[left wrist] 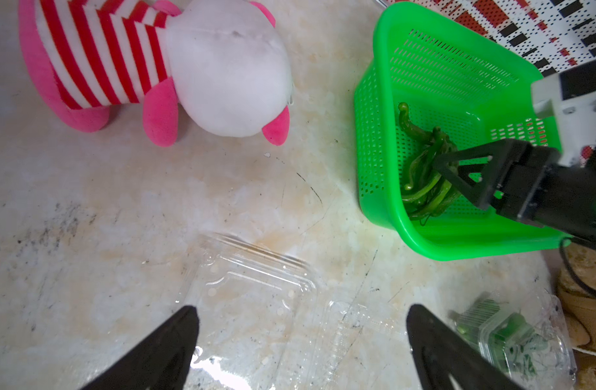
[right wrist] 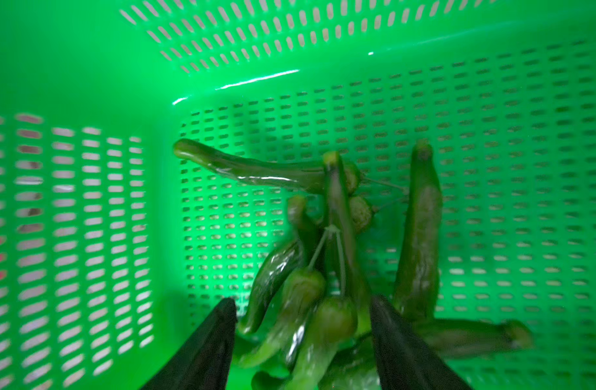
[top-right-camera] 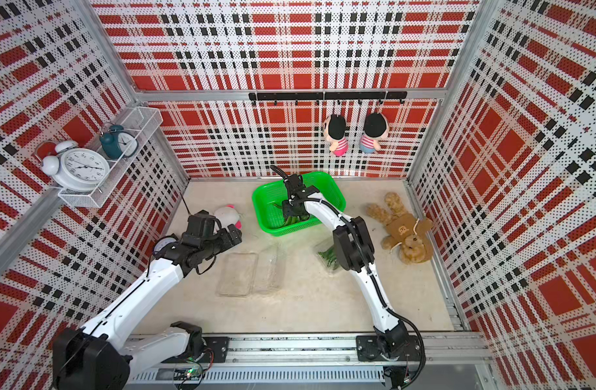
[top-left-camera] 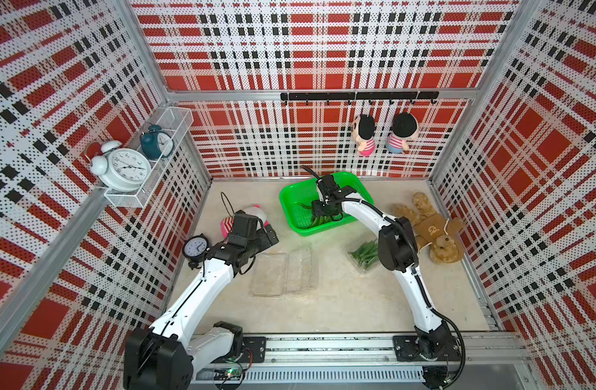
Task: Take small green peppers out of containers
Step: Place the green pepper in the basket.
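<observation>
Plaid-walled worktop [top-left-camera: 323, 310]: right jaws stand apart around peppers [right wrist: 303, 297] in the green basket [top-left-camera: 291, 211]; left jaws gape empty. Best lift straight up, so no stem snags

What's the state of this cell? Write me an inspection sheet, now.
Surface: beige tabletop, scuffed and stained.
Job's things: peppers piled in green basket; empty clamshell lying open; second clamshell holding more peppers.
Clutter: striped plush, brown teddy, small black clock beside the left arm.
Grippers: left gripper open, holding nothing, near the empty clamshell; right gripper low in the basket, jaws apart over the peppers.
Cables: base cable looping behind the right arm; wrist cable arching off the right wrist.
Surroundings: plaid perforated walls; wire shelf with alarm clocks; dolls on hook rail.
</observation>
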